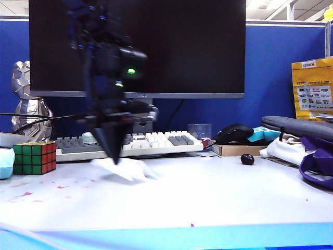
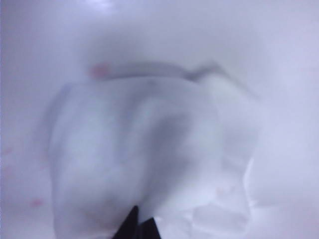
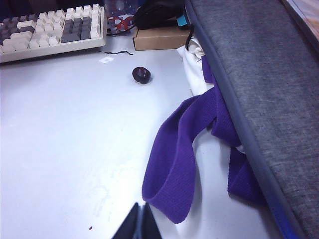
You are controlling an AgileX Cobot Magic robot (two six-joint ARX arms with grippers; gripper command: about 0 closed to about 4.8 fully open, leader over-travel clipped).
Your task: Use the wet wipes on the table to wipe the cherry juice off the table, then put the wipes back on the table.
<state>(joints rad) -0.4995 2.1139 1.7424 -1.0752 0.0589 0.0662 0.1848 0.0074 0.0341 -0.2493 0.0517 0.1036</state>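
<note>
Nearest the front edge of the surface [image 1: 218,198], a tiny purple speck [image 1: 192,225] is seen, and toward the left side the juice [image 1: 23,196] lies as thin reddish smears and specks, close beside where wiping is being done. These are judged not yet cleaned.

Further in, the wipe [image 1: 127,170] is pressed onto the surface by the left gripper [image 1: 114,156], whose tips are brought almost together and point straight down; the sheet appears to be pinned or pinched under them, though blur leaves the exact hold unclear. In the left wrist view the wipe [image 2: 149,154] fills most of the frame, with pink marks [image 2: 98,70] just beyond its edge.

For the step in hand, judged to be the wiping, steady downward pressure should be kept so that the sheet is dragged flat and not bunched. The strokes should be carried leftward to the smears, and the cube [image 1: 34,158] beside them should be given room. The front speck should also be covered before the wipe is laid down.

The right gripper [image 3: 138,226] is held closed with nothing in it, parked over the right side near the purple strap [image 3: 174,164]. Beyond it the cherry [image 1: 247,159] rests untouched, and the keyboard [image 1: 130,144] lies behind the wipe.
</note>
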